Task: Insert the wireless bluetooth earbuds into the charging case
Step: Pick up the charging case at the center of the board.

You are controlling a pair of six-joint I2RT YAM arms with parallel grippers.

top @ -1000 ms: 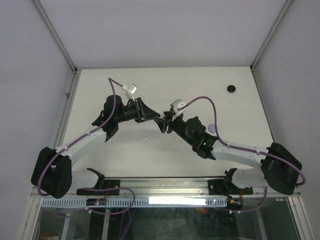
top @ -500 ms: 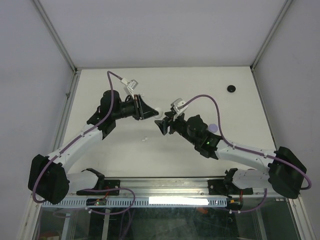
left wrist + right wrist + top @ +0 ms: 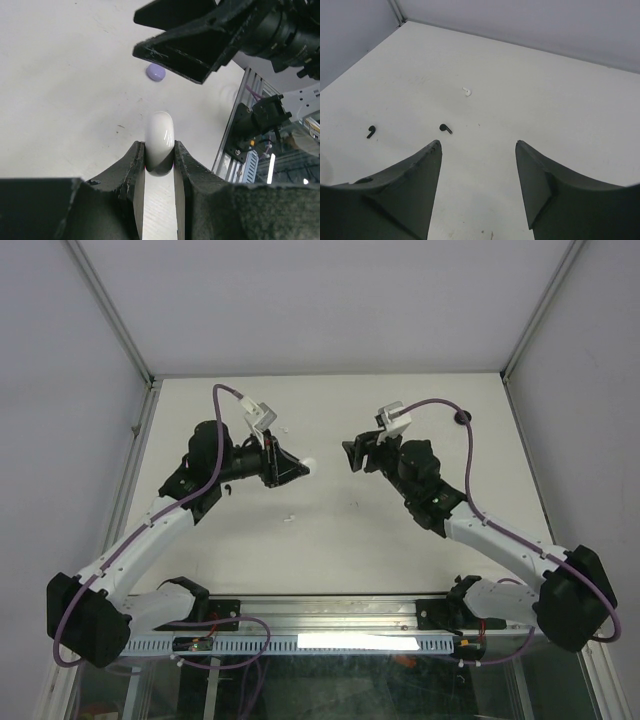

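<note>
While the left end effector [image 3: 159, 150] pinched the white case [image 3: 159, 134] above the tabletop [image 3: 560, 100], the right end effector [image 3: 478, 144] hung spread & empty; nearest black earbud [image 3: 445, 128] lay just ahead-left of it, stem slanted, w/ a white earbud [image 3: 466, 91] farther on.

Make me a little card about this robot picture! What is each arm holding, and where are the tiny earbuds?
left end effector: shut on the white case
right end effector: open, holding nothing
white earbud: loose on the table
black earbud: loose on the table, nearest the right end effector
other black earbud: loose on the table, apart from the first
purple puck: on the table, beyond the case
earbuds in the case: none seen
</note>
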